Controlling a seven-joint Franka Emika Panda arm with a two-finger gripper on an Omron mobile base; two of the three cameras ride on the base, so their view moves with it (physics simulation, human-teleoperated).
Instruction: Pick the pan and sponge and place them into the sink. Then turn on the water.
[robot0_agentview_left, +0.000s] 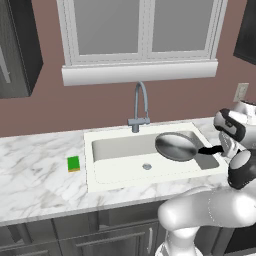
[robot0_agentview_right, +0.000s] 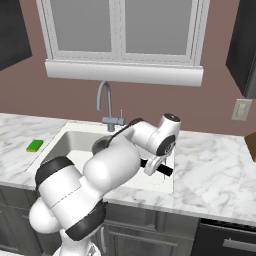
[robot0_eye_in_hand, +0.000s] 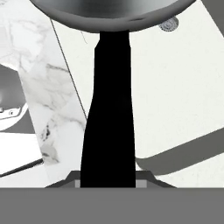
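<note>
No text, label, brand, number or sign can be read on anything here.

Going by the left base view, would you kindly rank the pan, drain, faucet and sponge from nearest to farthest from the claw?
1. Pan: held by its handle in the claw, over the sink's right side.
2. Drain: basin floor, middle.
3. Faucet: behind the basin.
4. Sponge: counter left of the sink.

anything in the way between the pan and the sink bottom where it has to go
Nothing visible. The gripper holds the pan by its black handle over the right part of the sink, and the basin under it is bare except for the drain. The sponge sits on the counter left of the sink.
</note>
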